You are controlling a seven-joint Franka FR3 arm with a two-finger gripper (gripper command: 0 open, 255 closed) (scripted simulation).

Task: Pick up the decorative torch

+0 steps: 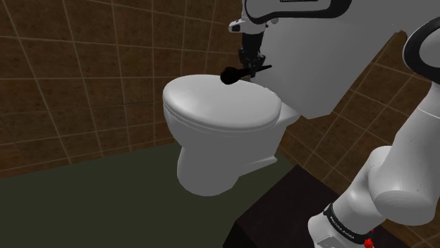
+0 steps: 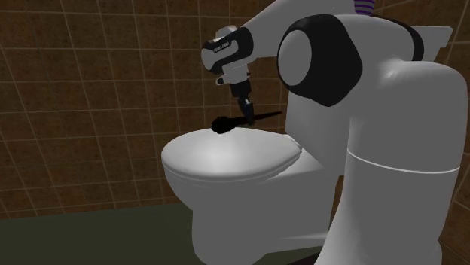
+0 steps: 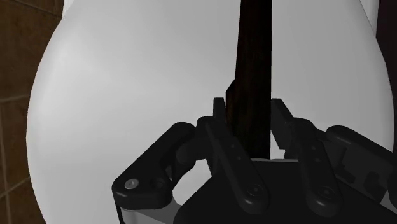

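The gripper is seen closed around a thin dark shaft. One black finger is pressed on each side of it, so only a narrow gap is left between the fingers. This shaft belongs to the decorative torch, which is drawn black and dark brown. Its rounded head is stuck out to one side of the hand and its thin end to the other side. Just below the hand and the torch a white toilet is found, with its lid shut, so its inside is hidden. Whether the torch touches the lid cannot be told. Small writing is printed on a dark band of the arm and on the wrist, but it cannot be read. Brown tiled walls are seen beyond the hand.
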